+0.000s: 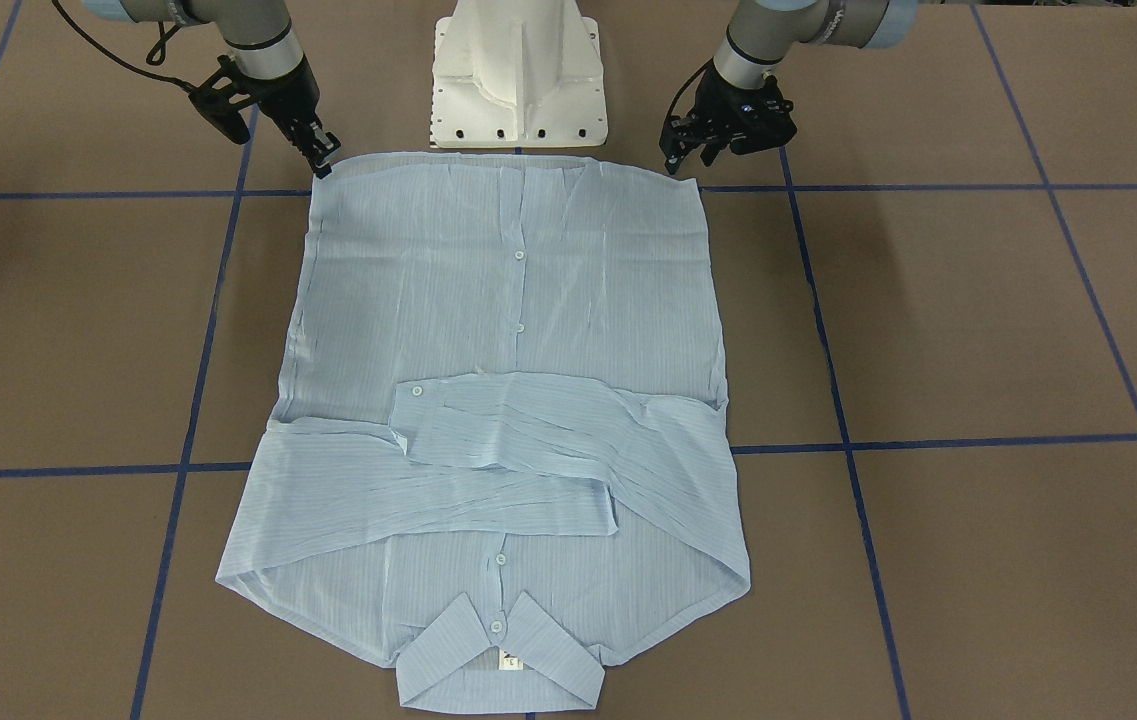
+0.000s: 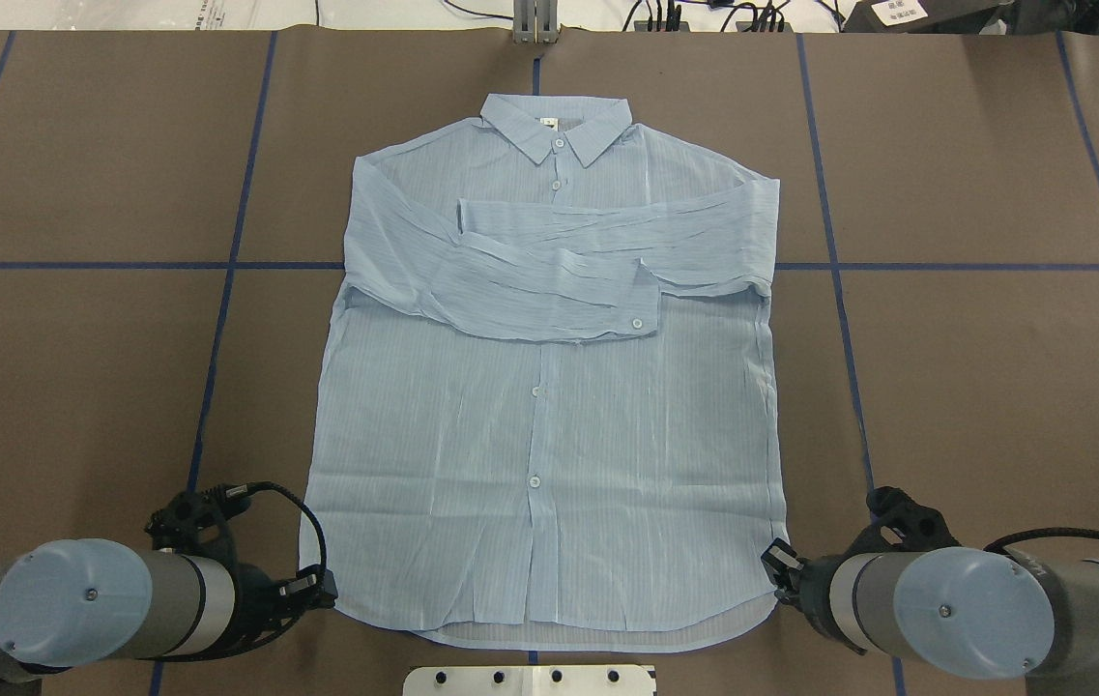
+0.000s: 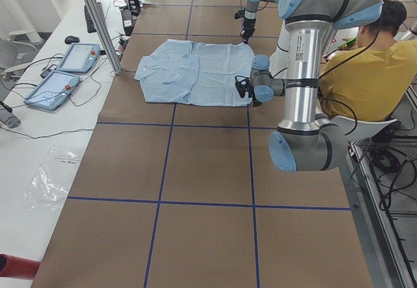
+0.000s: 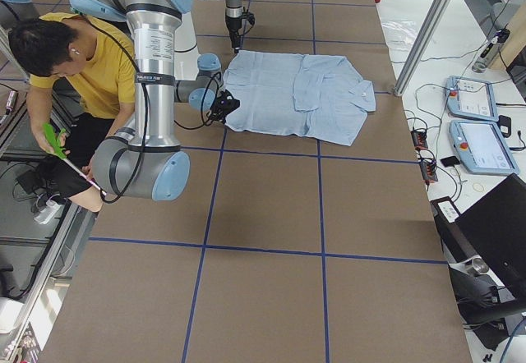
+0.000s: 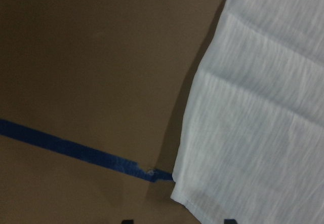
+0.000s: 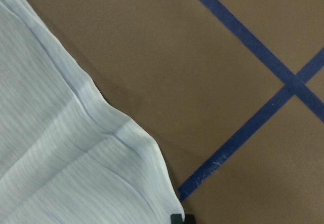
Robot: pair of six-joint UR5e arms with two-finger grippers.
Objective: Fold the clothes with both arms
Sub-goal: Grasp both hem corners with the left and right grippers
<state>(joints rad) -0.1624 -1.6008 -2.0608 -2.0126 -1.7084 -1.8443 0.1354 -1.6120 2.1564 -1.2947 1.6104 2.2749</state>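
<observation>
The shirt (image 2: 549,435) lies flat on the surface (image 2: 994,387) with its buttoned front up. Both sleeves (image 2: 549,280) are crossed over the chest, and the hem (image 2: 549,633) runs between the two end effectors. The collar (image 2: 557,124) is at the end farthest from them. The left end effector (image 1: 690,155) hangs just over one hem corner. In its wrist view two dark fingertips (image 5: 229,221) stand apart at the lower edge, with the corner of the cloth between them, so I judge its fingers are spread and hold nothing. The right end effector (image 1: 325,160) is at the other hem corner and seems to touch the cloth. Only one dark tip shows in its wrist view, so I judge it is closed, but I cannot tell if it is already pinching the cloth. The fabric looks very thin, light and crinkled, so I expect it to be soft and limp, to sag between two held points, and to slip out of a shallow pinch. The best hold, in my judgement, is on the two hem corners, taken deep enough to catch both layers and lifted together toward the collar. A risk is that the loose sleeves slide when the lower half is carried over them. In the overhead view the wrists cover most of both end effectors. Whether the fingers reach under the cloth is hidden. The side views are too small to help.
</observation>
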